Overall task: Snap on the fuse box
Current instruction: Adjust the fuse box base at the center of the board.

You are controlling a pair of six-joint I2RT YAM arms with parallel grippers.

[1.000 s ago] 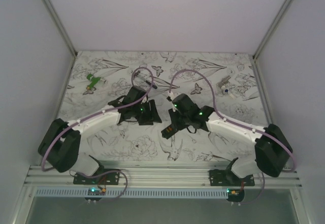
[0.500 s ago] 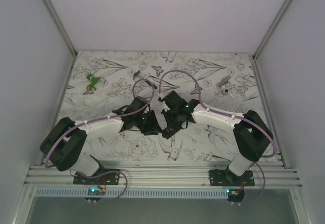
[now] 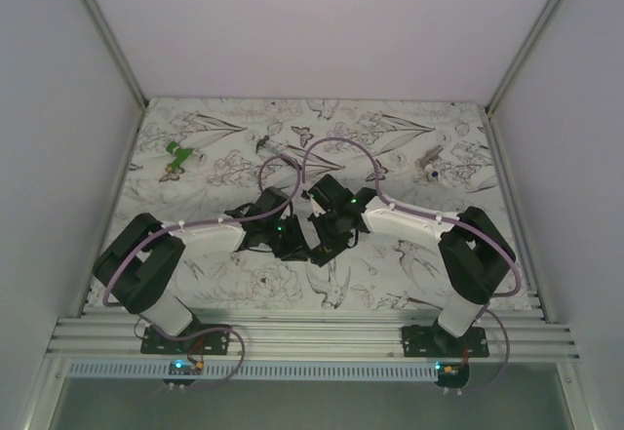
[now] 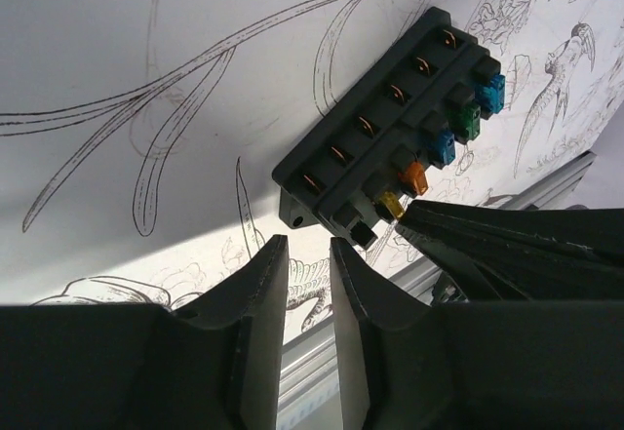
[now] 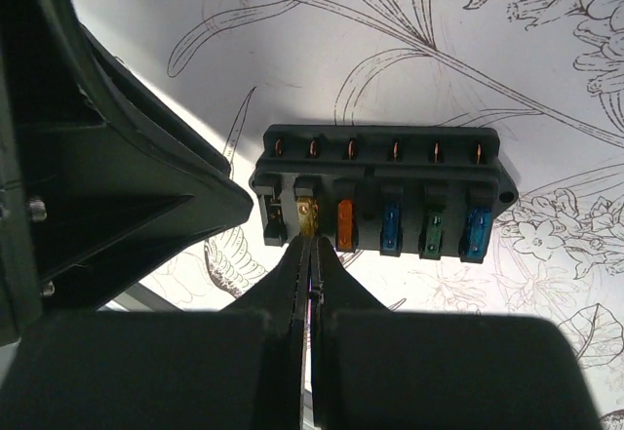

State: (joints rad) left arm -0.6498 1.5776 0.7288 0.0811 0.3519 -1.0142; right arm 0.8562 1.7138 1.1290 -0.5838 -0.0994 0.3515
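Observation:
The fuse box (image 5: 380,172) is a black block with a row of yellow, orange, blue and green fuses. It also shows in the left wrist view (image 4: 390,147) and, as a small dark shape between the two wrists, in the top view (image 3: 320,249). My right gripper (image 5: 310,243) is shut, its tips pinching the yellow fuse (image 5: 308,215) at the box's near edge; in the top view it (image 3: 327,235) sits mid-table. My left gripper (image 4: 304,254) is slightly open and empty, its tips just short of the box's end corner; in the top view it (image 3: 297,240) faces the right one.
A small green piece (image 3: 177,157) lies at the far left. A thin dark tool (image 3: 265,143) lies at the back centre. A small white and blue part (image 3: 432,170) lies at the far right. An aluminium rail (image 3: 312,337) runs along the near edge.
Both arms have folded inward. The left gripper moved right, up to the fuse box, and the right gripper shifted slightly left with the box at its tips.

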